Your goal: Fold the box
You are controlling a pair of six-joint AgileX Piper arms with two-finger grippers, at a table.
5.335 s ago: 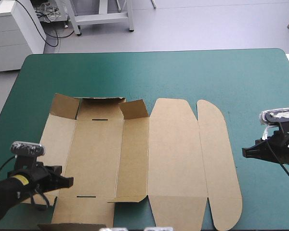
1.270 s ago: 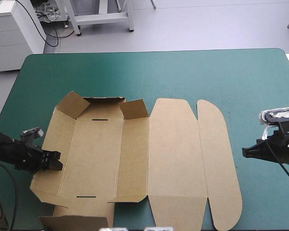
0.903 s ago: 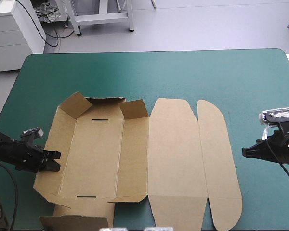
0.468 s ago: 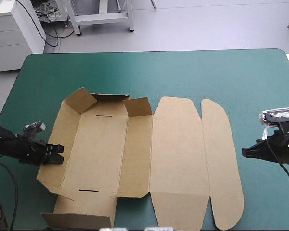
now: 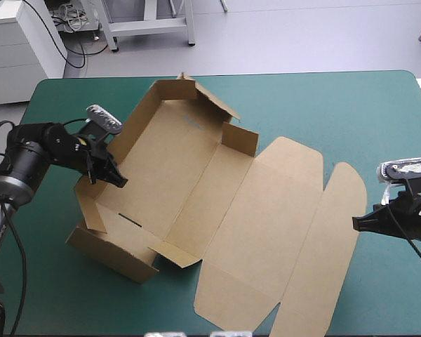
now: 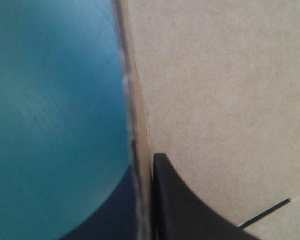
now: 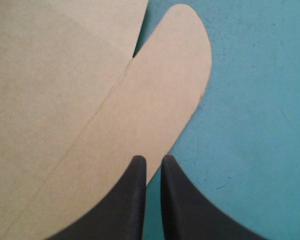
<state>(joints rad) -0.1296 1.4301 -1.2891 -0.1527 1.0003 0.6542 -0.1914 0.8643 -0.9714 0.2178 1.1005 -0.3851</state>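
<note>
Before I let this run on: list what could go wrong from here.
1. The left pincer grips the box only by one thin side wall; the board may bend or slip out.
2. The box's rounded flap lies well below the shut right pincer; any swing up toward it could snag there.

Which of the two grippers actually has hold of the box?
The left gripper: its fingers pinch the raised side wall of the box. The right gripper is shut on nothing, high above the edge of the rounded lid flap.
</note>
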